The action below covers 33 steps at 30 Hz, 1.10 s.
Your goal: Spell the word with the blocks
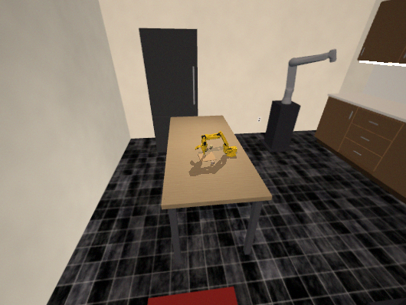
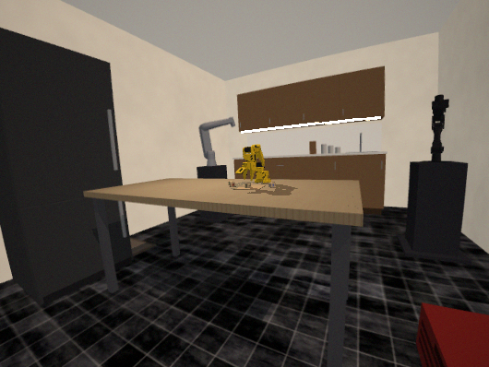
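On the wooden table [image 1: 214, 184] in the middle of a kitchen with a dark tiled floor [image 1: 306, 245], the small yellow arm [image 1: 219, 139] is standing on its base [image 1: 230, 152] near the table's right edge as seen from the top view, and is bending over toward the pale mat [image 1: 210, 156] lying just beside it. The gripper [image 1: 204, 145] is hanging low over the far side of the mat, with its jaws standing part-way apart at a steady width; the pictures are too small to show whether a block is sitting between them, so I cannot tell if it is pinching anything. In the exterior view the arm [image 2: 253, 162] is folding forward, its gripper [image 2: 242, 174] pointing down just above a few tiny blocks [image 2: 240, 184] lying in a loose line on and near the mat [image 2: 255, 187]; their letters are too small to read, and their number cannot be counted surely. The arm is casting a broad shadow [image 1: 203, 167] across the table. A tall black fridge [image 1: 170, 88] is standing behind the table, and a grey robot arm [image 1: 302, 67] on a dark pedestal [image 1: 281, 126] is rising off to the right.
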### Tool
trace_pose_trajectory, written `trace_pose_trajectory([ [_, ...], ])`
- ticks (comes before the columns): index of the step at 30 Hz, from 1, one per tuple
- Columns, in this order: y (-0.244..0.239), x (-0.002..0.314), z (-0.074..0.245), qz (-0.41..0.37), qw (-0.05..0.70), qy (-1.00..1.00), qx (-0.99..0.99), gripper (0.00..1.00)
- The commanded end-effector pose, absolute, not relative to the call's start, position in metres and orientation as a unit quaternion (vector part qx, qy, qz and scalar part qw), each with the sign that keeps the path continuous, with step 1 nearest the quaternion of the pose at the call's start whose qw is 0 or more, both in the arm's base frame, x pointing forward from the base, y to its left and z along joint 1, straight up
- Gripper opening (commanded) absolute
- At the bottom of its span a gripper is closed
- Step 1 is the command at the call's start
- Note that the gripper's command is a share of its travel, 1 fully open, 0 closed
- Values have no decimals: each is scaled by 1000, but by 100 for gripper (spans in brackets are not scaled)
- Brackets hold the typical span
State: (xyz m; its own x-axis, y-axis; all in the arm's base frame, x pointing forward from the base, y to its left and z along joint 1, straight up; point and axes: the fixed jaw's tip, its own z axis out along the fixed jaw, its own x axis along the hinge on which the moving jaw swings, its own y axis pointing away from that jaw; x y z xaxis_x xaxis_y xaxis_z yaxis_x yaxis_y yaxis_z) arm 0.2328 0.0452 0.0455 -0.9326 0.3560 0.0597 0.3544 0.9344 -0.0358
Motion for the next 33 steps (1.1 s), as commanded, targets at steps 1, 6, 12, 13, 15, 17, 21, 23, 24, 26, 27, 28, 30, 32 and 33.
trace_pose_trajectory([
  [1,47,239,59,0,0,-984,-181,32],
  [6,47,239,59,0,0,-984,-181,32],
  [12,47,239,59,0,0,-984,-181,32],
  [13,47,239,59,0,0,-984,-181,32],
  [15,49,245,71,-11,-31,-983,-180,32],
  [17,49,245,71,-11,-31,-983,-180,32],
  [21,49,245,71,-11,-31,-983,-180,32],
  [23,49,245,71,-11,-31,-983,-180,32],
  [24,49,245,71,-11,-31,-983,-180,32],
  [26,49,245,71,-11,-31,-983,-180,32],
  [27,49,245,71,-11,-31,-983,-180,32],
  [28,49,245,71,-11,-31,-983,-180,32],
  [30,49,245,71,-11,-31,-983,-180,32],
  [32,49,245,71,-11,-31,-983,-180,32],
  [33,49,245,71,-11,-31,-983,-180,32],
])
